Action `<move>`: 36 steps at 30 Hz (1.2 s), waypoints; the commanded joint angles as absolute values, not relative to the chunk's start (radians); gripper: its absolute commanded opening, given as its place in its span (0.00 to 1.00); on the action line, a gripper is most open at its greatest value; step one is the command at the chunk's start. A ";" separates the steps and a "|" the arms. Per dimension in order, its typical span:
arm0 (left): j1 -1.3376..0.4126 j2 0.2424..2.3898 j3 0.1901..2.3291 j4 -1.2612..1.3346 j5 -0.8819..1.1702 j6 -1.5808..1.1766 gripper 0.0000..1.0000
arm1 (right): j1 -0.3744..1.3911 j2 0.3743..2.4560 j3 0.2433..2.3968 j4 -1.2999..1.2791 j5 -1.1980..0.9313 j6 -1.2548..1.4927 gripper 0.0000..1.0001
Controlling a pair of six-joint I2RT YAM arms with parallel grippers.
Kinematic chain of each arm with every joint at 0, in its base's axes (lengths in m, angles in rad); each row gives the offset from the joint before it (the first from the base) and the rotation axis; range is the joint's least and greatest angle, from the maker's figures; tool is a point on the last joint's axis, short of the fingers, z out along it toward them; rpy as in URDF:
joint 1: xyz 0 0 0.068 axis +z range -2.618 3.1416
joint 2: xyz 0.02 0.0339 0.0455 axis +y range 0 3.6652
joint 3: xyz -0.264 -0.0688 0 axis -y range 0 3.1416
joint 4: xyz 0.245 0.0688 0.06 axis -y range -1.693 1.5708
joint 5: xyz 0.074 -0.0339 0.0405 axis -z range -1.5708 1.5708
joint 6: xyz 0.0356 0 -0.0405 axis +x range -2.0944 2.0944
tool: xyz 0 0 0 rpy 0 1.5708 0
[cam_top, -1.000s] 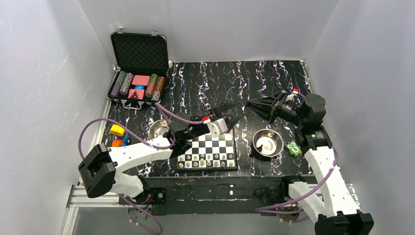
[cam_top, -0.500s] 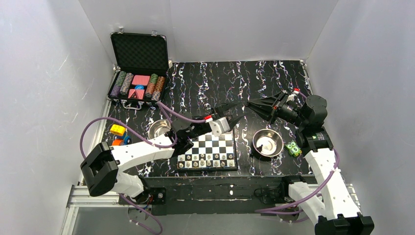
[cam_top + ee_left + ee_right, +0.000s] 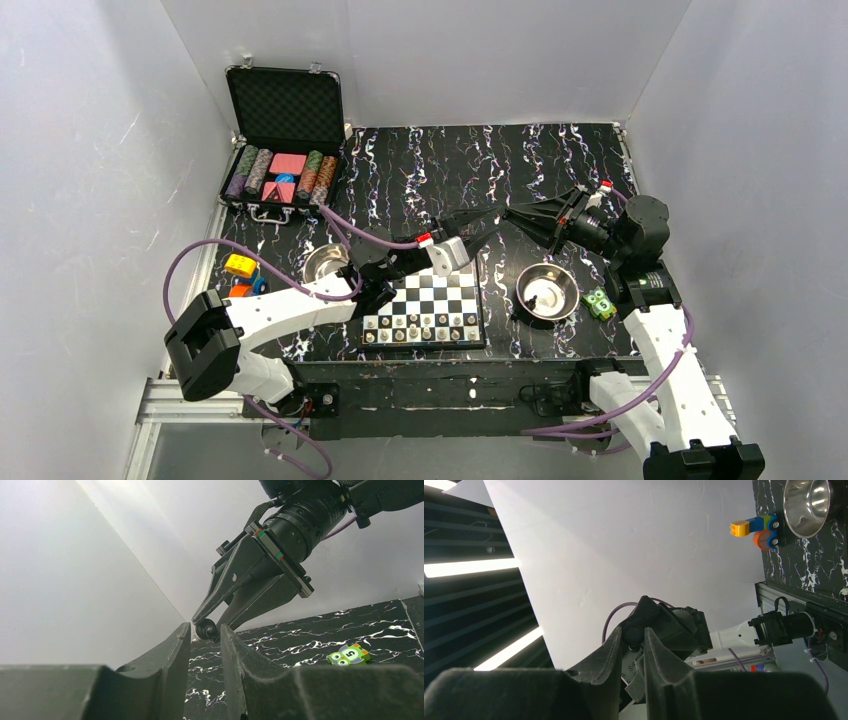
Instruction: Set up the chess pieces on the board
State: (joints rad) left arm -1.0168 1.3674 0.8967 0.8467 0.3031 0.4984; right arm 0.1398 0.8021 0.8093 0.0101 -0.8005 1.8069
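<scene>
Left hand (image 3: 494,223) has risen, fingers (image 3: 170,665) flanking right hand's (image 3: 507,213) black chess piece (image 3: 206,628).

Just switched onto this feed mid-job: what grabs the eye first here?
The two grippers meet tip to tip in mid-air, just past the board. The right gripper pinches a small dark chess piece, with the left gripper open either side of it. Below, the board holds pieces only along its near rows.

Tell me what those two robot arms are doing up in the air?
They seem to be handing over a tiny dark chess piece in mid-air. The right end effector pinches it, and the left end effector has its fingers on either side of it; whether it grips yet is unclear. Below, the board has pieces on its near rows only.
</scene>
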 commanded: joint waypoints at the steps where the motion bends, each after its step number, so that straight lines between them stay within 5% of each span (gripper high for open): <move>1: -1.020 1.370 0.927 0.854 0.298 0.508 0.26 | 0.146 0.781 0.817 0.066 -0.824 1.808 0.01; 36: -1.020 1.355 0.918 0.853 0.358 0.493 0.29 | 0.149 0.772 0.779 0.080 -0.818 1.799 0.01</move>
